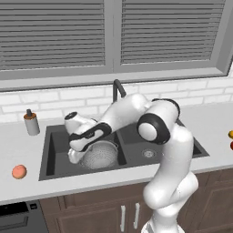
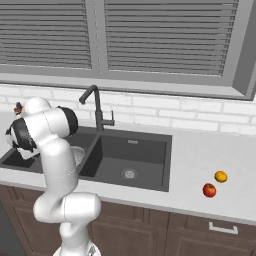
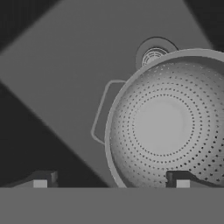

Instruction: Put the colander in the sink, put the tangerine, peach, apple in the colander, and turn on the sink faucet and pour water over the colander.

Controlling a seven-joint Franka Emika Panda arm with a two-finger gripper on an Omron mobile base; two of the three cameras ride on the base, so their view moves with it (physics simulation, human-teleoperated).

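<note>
Left base view: one round silvery perforated metal colander (image 1: pixel 101 154) sits in the left basin of the dark charcoal double-basin sink (image 1: pixel 191 146), near that basin's right wall and front edge. Tool (image 1: pixel 75 155) hangs low at the colander's left rim. One pinkish-orange round peach (image 1: pixel 19 171) lies on the grey tabletop (image 1: pixel 18 145) left of the sink, with free tabletop around it. One tall slim black faucet (image 1: pixel 118 89) stands behind the divider.

Right base view: one deep red apple (image 2: pixel 209 190) and one small yellow-orange tangerine (image 2: pixel 221 176) lie just beside each other, right of the sink, well apart from the arm.

Hand view: tool jaws wide apart, holding nothing; colander rim runs between the fingertips (image 3: pixel 181 179), basin floor bare to the left.
</note>
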